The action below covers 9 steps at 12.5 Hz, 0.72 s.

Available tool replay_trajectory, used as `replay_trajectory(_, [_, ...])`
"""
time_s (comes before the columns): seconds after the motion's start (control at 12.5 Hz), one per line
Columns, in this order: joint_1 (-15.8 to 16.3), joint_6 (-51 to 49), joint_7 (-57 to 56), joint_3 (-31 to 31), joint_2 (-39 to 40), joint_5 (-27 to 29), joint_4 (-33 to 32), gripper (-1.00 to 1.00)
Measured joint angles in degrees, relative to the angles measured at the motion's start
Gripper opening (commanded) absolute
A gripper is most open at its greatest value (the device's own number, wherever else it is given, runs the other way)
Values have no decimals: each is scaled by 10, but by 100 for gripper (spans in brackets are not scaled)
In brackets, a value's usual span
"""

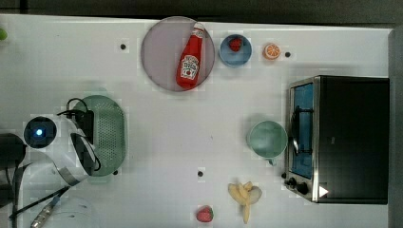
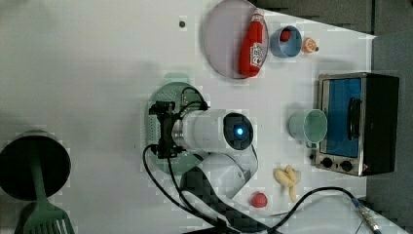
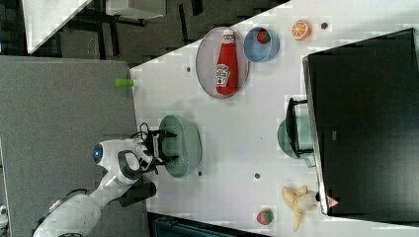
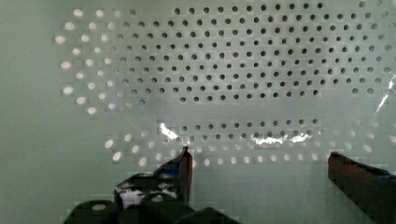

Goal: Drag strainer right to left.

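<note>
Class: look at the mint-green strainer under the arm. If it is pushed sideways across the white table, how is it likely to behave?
The strainer looks like thin moulded plastic, so probably light and stiff. Its broad, low oval shape suggests it would slide rather than tip. The glossy perforated floor seen in the wrist view may be slippery, so the open end effector would likely do better pressing against the rim.

A red ketchup bottle (image 1: 191, 58) is lying on a greyish-pink plate (image 1: 158, 54). Beside it, a strawberry (image 1: 235, 44) is sitting in a blue bowl (image 1: 235, 57), with an orange half (image 1: 272, 51) nearby. A pale-green mug (image 1: 267, 139) is standing just before a toaster oven (image 1: 349, 138). A banana (image 1: 245, 194) and another strawberry (image 1: 205, 214) are lying near the table's (image 1: 180, 128) edge.
</note>
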Motion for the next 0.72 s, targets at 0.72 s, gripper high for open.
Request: replay_trajectory(0.72, [39,-26,0,-9,13,4,27,100])
